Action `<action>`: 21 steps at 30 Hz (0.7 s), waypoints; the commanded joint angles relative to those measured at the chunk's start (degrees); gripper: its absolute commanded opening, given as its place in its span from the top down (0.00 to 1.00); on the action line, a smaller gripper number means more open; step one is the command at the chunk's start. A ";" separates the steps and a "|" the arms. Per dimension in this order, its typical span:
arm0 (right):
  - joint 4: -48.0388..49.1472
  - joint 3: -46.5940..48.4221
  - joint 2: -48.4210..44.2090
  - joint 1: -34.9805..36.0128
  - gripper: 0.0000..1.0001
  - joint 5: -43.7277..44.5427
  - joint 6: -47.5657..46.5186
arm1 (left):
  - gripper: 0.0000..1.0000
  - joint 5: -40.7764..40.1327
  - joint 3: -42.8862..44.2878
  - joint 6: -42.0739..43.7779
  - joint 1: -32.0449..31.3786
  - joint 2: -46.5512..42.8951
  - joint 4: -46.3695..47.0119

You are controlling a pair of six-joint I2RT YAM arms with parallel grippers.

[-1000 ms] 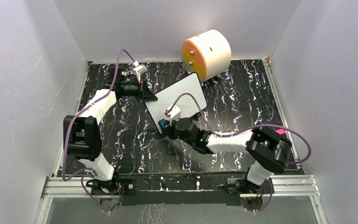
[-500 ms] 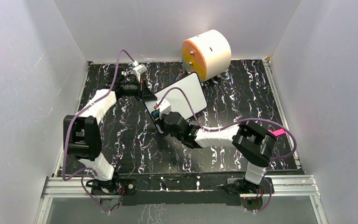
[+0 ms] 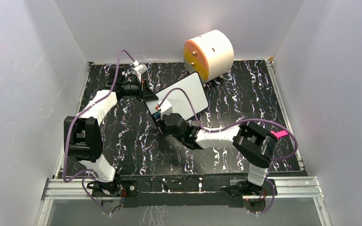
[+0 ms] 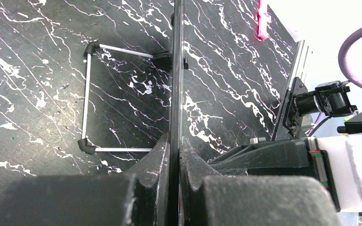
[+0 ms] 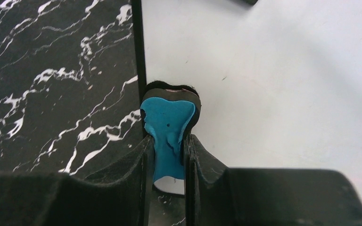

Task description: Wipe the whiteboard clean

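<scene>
The whiteboard (image 3: 185, 95) is a white board with a thin black frame, propped upright on the black marble table. My left gripper (image 3: 147, 92) is shut on its left edge; in the left wrist view the board (image 4: 176, 70) shows edge-on between my closed fingers, midway (image 4: 175, 155). Its wire stand (image 4: 90, 99) sticks out behind it. My right gripper (image 3: 162, 120) is shut on a small blue eraser with a black felt edge (image 5: 169, 122), pressed against the board's white face (image 5: 264, 84) near its lower left corner. The face looks blank here.
A round cream-and-orange drawer unit (image 3: 208, 53) stands at the back, just behind the board's right end. White walls close in the table on three sides. A pink tag (image 3: 279, 134) lies on the table beyond the right arm.
</scene>
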 commanded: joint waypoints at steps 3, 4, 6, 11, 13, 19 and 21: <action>-14.19 -2.42 3.09 -0.20 0.83 -7.54 5.80 | 1.00 0.39 0.00 0.08 -1.34 -0.10 -2.52; -14.67 -2.64 2.74 -0.20 0.83 -7.31 6.06 | 1.00 0.39 0.08 0.17 -1.34 -0.14 -2.57; -15.40 -2.94 1.76 -0.25 0.83 -6.87 6.43 | 1.00 0.17 0.15 0.24 -1.34 -0.16 -2.58; -17.32 -2.34 -1.40 -0.21 0.83 -6.61 6.99 | 1.00 -0.38 0.76 0.43 -1.32 -0.18 -3.01; -18.63 -2.04 -2.79 -0.20 0.83 -6.39 7.28 | 1.00 -0.60 1.31 0.68 -1.34 -0.23 -3.55; -20.17 -4.58 -14.03 -0.29 0.81 -5.65 8.83 | 0.93 -2.30 3.96 1.59 -1.34 -0.49 -5.11; -20.59 -6.22 -17.71 -0.48 0.79 -4.05 9.36 | 0.79 -2.91 5.16 1.45 -1.26 -0.82 -4.87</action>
